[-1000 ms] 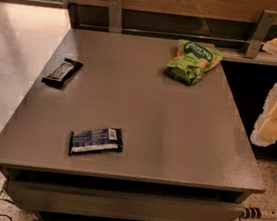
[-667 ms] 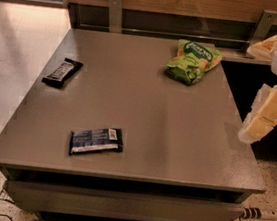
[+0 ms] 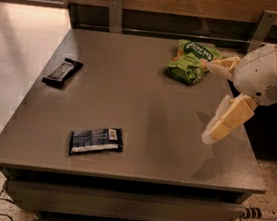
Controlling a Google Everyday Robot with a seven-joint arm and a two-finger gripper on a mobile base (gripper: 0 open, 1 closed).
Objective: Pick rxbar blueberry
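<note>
As the gripper (image 3: 205,101) hovers by the chip bag (image 3: 188,62), fingers (image 3: 228,118) gape empty.

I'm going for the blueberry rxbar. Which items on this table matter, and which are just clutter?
For the job: rxbar blueberry, front left of the table; gripper, open, over the table's right side.
Lying about: small black bar, left edge; green chip bag, back right, near the gripper.

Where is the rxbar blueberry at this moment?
In the camera view, the rxbar lies flat at the table's front left, nearer than the black bar; the pincer hovers over the right side by the chip bag.
</note>
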